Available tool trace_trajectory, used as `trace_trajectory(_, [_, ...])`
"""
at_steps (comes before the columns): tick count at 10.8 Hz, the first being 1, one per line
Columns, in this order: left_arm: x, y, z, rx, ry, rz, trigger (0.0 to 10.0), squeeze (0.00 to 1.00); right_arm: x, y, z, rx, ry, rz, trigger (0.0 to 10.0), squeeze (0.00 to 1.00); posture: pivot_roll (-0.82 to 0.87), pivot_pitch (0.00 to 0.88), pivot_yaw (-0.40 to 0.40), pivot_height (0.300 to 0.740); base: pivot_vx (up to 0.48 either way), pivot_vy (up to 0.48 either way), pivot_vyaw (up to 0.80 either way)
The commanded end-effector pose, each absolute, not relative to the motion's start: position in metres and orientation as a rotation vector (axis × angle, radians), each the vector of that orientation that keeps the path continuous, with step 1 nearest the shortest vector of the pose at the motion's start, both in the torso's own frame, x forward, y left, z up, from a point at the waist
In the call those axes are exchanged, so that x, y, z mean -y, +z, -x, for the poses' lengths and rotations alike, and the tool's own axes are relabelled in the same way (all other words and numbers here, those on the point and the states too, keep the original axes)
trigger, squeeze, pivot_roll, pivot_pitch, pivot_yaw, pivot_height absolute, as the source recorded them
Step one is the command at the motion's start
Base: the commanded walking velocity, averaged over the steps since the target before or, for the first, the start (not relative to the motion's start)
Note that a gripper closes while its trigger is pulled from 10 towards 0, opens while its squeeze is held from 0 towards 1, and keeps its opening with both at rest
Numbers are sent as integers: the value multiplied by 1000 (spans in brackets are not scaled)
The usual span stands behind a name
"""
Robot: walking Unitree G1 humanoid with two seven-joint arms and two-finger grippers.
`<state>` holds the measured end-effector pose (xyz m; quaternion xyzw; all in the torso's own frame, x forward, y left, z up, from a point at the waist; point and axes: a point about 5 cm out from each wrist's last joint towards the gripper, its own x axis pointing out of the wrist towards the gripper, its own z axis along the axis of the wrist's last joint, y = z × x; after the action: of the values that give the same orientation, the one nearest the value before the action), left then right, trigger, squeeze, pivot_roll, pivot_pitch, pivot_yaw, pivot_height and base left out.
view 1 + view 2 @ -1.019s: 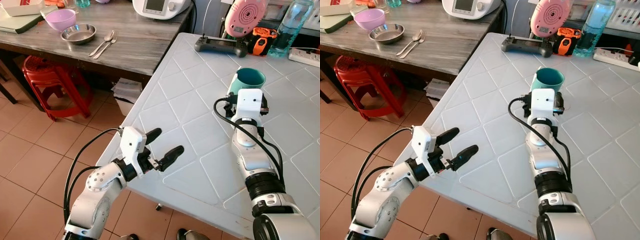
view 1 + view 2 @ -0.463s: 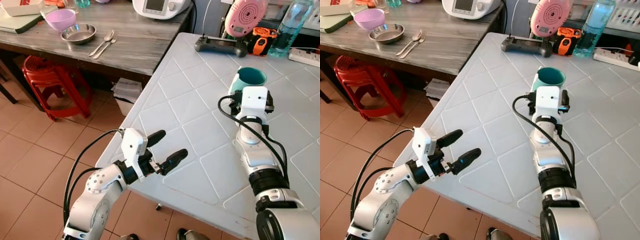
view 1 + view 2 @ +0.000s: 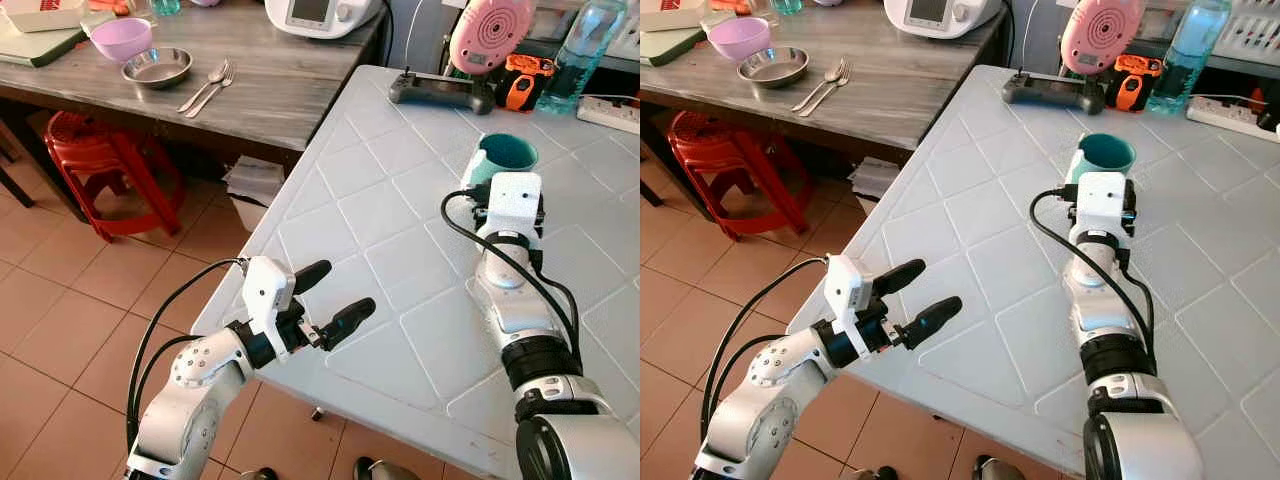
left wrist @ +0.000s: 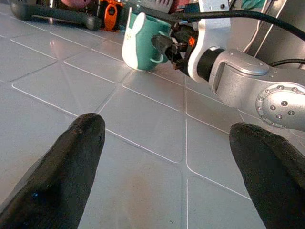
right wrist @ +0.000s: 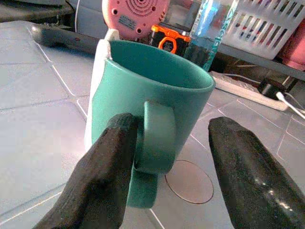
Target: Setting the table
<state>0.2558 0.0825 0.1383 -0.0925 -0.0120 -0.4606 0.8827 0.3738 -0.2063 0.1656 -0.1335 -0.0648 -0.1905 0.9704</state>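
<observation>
Teal mug (image 5: 143, 100) upright on white table (image 3: 370, 210), near its far end, right gripper (image 5: 164, 157) at the mug with fingers spread either side of the handle, left gripper (image 3: 325, 298) open over the table's near edge, well apart from the mug

White table (image 3: 400, 260), wood table (image 3: 270, 90), red stool (image 3: 100, 160).

Both arms are silver metal, built of rounded jointed segments with small round screw heads on the joint caps, and each wrist carries a white boxy housing. Black cables loop from the forearms to those housings. The left claw (image 3: 325, 300) and right claw (image 5: 174, 157) each end in two long, blunt black fingers.
</observation>
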Motion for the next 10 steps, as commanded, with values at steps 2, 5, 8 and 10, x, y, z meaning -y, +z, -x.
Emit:
trace_trajectory(2, [-83, 139, -255, 22, -956, 177, 10000, 0, 208, 166, -374, 132, -392, 236, 0, 0, -14, 178, 16, 740, 0, 0, 0])
trace_trajectory(5, [-83, 138, -256, 20, -956, 170, 10000, 0, 210, 161, -373, 116, -399, 208, 0, 0, -12, 178, 19, 740, 0, 0, 0])
trace_trajectory(8, [-84, 138, -256, 18, -955, 165, 10000, 0, 214, 158, -371, 95, -416, 165, 0, 0, -11, 179, 20, 740, 0, 0, 0])
trace_trajectory(10, [-84, 138, -256, 16, -953, 161, 10000, 0, 215, 157, -371, 91, -420, 152, 0, 0, -9, 178, 21, 740, 0, 0, 0])
